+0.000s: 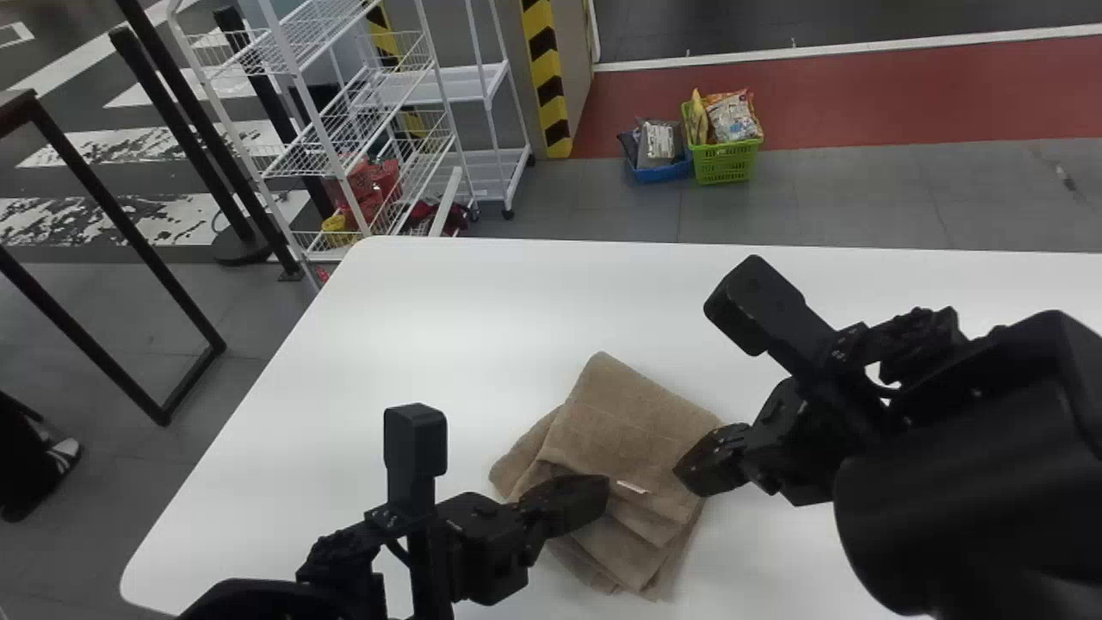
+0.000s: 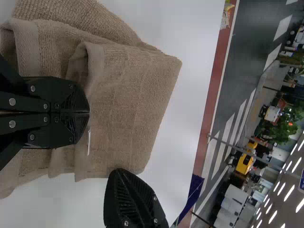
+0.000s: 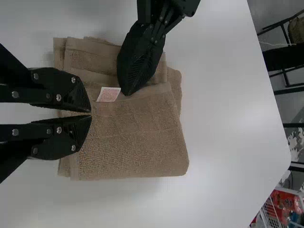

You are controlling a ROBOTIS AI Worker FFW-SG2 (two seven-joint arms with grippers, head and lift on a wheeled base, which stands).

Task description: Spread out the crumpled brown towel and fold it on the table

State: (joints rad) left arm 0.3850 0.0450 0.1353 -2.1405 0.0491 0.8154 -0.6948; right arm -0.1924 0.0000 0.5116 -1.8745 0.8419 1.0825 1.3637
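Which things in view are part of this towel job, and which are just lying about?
Job:
- brown towel, folded in uneven layers
- white table under it
- left gripper, over the towel
- right gripper, at the towel's edge

Lying about:
- green basket of packets, on the floor
- blue basket beside it
- white wire rack beyond the table

We are seeing ceiling lights (image 2: 289, 192) glowing brightly, while the table (image 1: 430, 327) is gleaming and catching faint, soft shadows.
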